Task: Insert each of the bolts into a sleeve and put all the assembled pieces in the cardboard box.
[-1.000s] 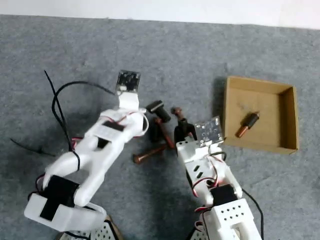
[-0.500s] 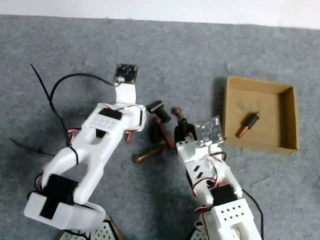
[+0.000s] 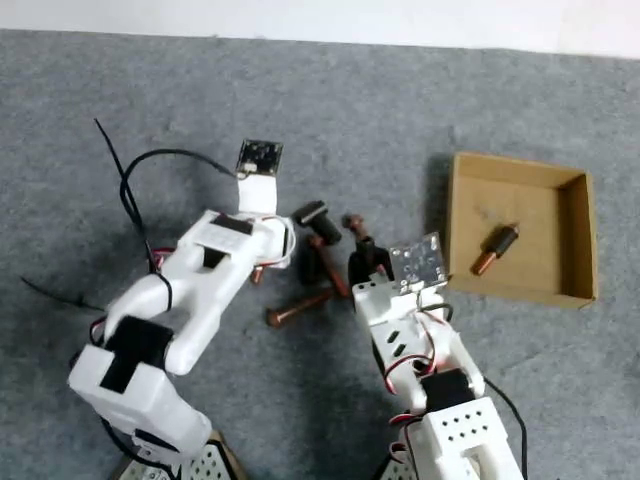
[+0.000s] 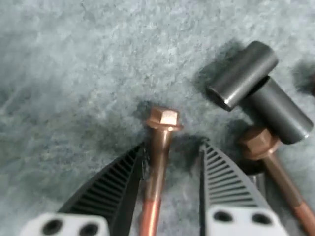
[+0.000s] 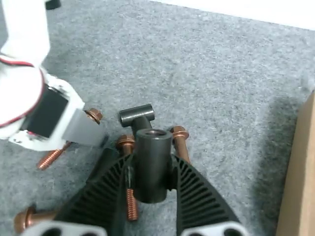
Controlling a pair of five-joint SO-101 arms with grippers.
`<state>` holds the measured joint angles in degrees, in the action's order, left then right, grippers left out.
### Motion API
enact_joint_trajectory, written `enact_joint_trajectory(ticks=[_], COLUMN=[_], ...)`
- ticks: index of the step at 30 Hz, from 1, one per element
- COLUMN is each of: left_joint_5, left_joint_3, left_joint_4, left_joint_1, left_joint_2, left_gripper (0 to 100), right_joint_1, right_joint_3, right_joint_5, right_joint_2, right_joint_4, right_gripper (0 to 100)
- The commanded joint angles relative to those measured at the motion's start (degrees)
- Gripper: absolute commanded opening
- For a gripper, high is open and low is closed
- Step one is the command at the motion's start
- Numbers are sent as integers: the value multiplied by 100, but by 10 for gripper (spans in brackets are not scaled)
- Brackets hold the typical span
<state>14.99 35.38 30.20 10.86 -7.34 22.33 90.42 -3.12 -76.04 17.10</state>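
- Each bolt (image 4: 160, 162) is copper-coloured, with a flanged hex head and a threaded shank. Each sleeve (image 4: 243, 74) is a short dark grey tube, open at the end.
- Four loose bolts lie around the middle of the bench (image 3: 400, 100). One is between the left arm's fingers and a second (image 4: 268, 157) lies just beside it. A third (image 3: 300, 303) lies toward the near edge, and a fourth (image 3: 352, 222) lies beside the right arm's fingers.
- Four sleeves can be counted outside the box. Two of them touch end to side in a T, beside the bolts. The third (image 5: 151, 184) lies by the bolts, and the fourth is in the right arm's grasp.
- The left gripper (image 4: 173, 144) is spread over the bolt, one finger just beside the shank and the other apart from it.
- The right gripper (image 5: 150, 157) is clamped on its sleeve, whose open end faces up toward the wrist camera.
- One cardboard box (image 3: 520, 205) sits by the bench's right edge. It holds one assembled piece (image 3: 496, 248), a sleeve with copper bolt sticking out.
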Motion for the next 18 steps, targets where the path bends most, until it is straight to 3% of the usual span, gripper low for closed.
enact_joint_trajectory(ticks=[1, 9, 18], left_joint_5=[-105, -114, -114], left_joint_3=[-330, -303, -277], left_joint_4=[-132, -132, -141], left_joint_1=[-92, -171, -198], left_joint_2=[-31, -48, 13], left_gripper=[127, 8, 5], right_joint_1=[-84, -84, -84], right_joint_3=[-66, -66, -66], right_joint_5=[-53, -53, -53], right_joint_2=[-127, -127, -127], right_joint_4=[-145, -145, -145], right_gripper=[5, 5, 5])
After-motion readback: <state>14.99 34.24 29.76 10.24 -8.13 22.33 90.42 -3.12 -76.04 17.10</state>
